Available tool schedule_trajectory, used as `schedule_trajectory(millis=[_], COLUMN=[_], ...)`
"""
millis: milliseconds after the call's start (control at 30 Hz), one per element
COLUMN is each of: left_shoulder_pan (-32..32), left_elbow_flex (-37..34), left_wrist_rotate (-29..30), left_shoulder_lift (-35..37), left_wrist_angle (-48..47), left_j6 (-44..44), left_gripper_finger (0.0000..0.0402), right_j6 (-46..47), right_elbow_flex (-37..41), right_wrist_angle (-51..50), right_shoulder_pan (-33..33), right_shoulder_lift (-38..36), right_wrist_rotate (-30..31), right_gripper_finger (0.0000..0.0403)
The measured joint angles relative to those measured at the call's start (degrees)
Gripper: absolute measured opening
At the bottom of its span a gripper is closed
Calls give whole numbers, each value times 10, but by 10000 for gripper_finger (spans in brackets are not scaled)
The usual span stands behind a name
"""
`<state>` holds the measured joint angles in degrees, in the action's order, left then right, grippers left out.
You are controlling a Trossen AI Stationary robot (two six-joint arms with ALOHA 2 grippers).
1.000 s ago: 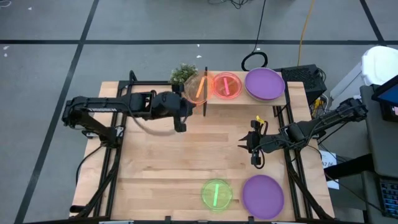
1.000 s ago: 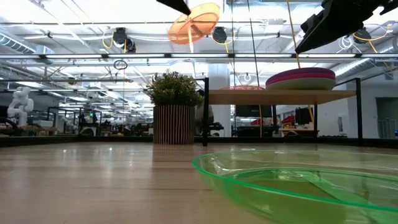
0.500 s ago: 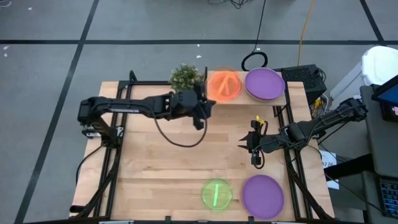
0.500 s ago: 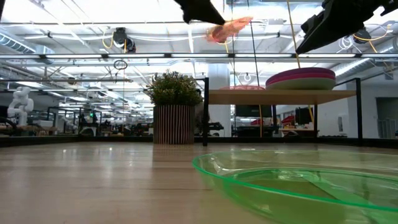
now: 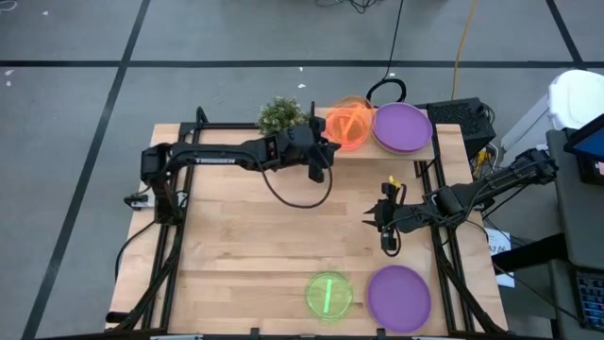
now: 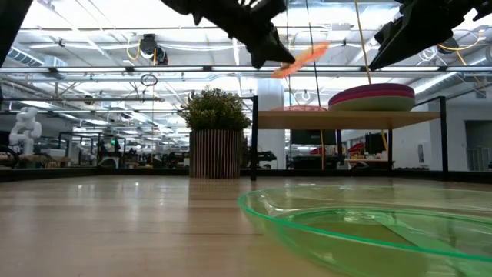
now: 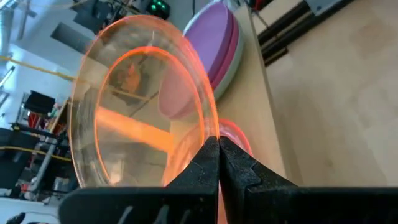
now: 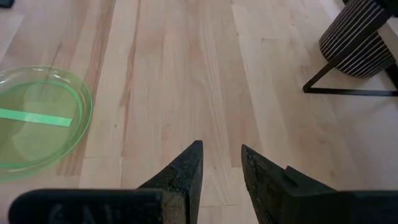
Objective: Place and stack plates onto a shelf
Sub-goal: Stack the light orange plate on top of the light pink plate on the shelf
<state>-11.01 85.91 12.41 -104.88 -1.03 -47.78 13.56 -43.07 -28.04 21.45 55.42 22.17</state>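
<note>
left hand (image 7: 218, 163) pinching orange plate (image 5: 346, 127) above shelf (image 6: 346, 119); right hand (image 8: 221, 167) spread, empty, over surface (image 5: 283, 246)

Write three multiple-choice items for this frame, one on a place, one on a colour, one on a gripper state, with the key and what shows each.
1. Where is the orange plate?
A. flat on the tabletop
B. held in the air over the shelf
C. under the green plate

2. What colour is the large plate lying beside the green plate at the table's near edge?
A. purple
B. teal
C. white

3. How does the right gripper stand?
A. shut on a plate
B. open, holding nothing
C. out of view

Key: 1 B, the left gripper pinches its rim, tilted above the pink-red plate on the shelf. 2 A, the high view shows it purple. 3 B, the right wrist view shows a gap between the fingers over bare wood.
</note>
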Motion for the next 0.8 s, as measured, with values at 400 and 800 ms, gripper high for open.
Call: schedule_trajectory(millis=[400,800], left_shoulder_pan=[-23,-41], left_elbow_flex=[0,0], left_wrist_rotate=[-34,-34], left_shoulder_lift=[-47,-56], left_wrist_angle=[12,13], left_j6=[2,33], left_gripper_finger=[1,1], right_j6=[14,21], right_elbow_flex=[0,0], right_wrist_angle=[-5,-5], right_shoulder_pan=[0,0], right_shoulder_lift=[0,0], right_wrist_rotate=[-1,-2], right_gripper_finger=[93,93])
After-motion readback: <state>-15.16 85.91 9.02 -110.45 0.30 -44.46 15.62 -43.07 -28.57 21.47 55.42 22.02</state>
